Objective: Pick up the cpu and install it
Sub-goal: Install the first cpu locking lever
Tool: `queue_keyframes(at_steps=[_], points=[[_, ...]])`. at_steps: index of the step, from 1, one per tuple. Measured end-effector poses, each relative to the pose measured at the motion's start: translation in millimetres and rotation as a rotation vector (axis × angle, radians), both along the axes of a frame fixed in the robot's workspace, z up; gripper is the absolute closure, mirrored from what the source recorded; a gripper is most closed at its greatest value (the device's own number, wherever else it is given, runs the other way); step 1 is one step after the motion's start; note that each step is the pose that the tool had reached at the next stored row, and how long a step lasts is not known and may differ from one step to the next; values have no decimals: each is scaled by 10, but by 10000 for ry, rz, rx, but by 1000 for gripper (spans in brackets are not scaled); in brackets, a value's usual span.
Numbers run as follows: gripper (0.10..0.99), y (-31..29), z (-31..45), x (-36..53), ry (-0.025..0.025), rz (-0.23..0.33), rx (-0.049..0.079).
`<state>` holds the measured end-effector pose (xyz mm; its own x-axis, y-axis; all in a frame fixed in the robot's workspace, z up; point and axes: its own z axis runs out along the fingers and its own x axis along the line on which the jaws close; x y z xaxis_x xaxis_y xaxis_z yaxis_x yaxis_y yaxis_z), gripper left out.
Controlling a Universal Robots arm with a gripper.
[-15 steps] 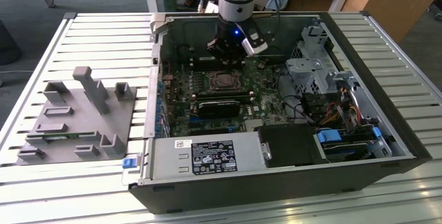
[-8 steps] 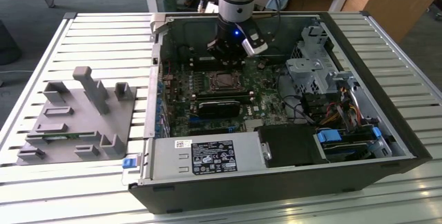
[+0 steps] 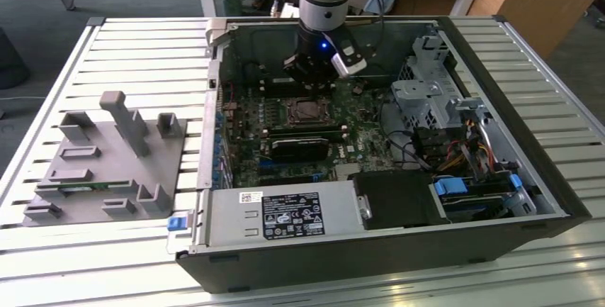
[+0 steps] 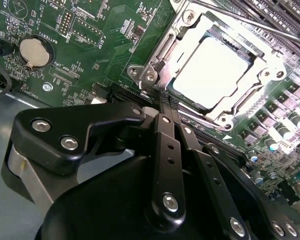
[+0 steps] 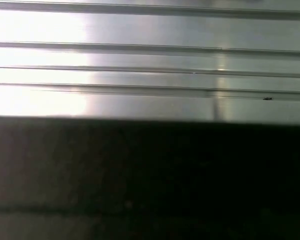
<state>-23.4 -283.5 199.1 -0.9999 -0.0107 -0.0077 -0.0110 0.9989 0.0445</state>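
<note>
Surface: slatted metal bench [image 3: 142, 45], wooden desks behind at 12 o'clock in the exterior view.

Item 1: open computer case [image 3: 378, 250] lying flat on the bench, motherboard [image 3: 283, 144] exposed, power supply [image 3: 283, 215] along its 6 o'clock edge, drive cage [image 3: 426, 94] at 2 o'clock.

Item 2: grey fixture tray [image 3: 104, 165] on the bench at 9 o'clock of the case, well apart from my arm.

Item 3: the cpu [image 4: 210, 72], silvery square top, seated inside the socket frame [image 4: 150, 75] on the motherboard; in the exterior view the socket [image 3: 307, 112] lies near the board's centre.

Item 4: my gripper [image 4: 165, 100], over the board just at 12 o'clock of the socket in the exterior view [image 3: 312, 73]. In the second wrist view its black fingers [image 4: 167, 145] run side by side, closed together, nothing between them, tips just beside the socket frame's corner.

Item 5: coin battery [image 4: 32, 52] on the board, apart from the socket.
</note>
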Motion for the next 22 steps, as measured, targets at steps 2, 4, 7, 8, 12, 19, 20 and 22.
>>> queue_keyframes(at_steps=[2,4,7,8,12,19,20,22], points=[[980,0,3,0,3,0,-2],[980,-1,6,-1,6,1,-35],[980,-1,7,-1,6,0,-42],[980,-1,8,-1,6,0,-53],[980,-1,5,-1,6,0,-165],[980,-1,-15,3,12,0,-264],[980,-1,-21,6,14,-1,-266],[980,-2,-28,10,11,-1,-250]])
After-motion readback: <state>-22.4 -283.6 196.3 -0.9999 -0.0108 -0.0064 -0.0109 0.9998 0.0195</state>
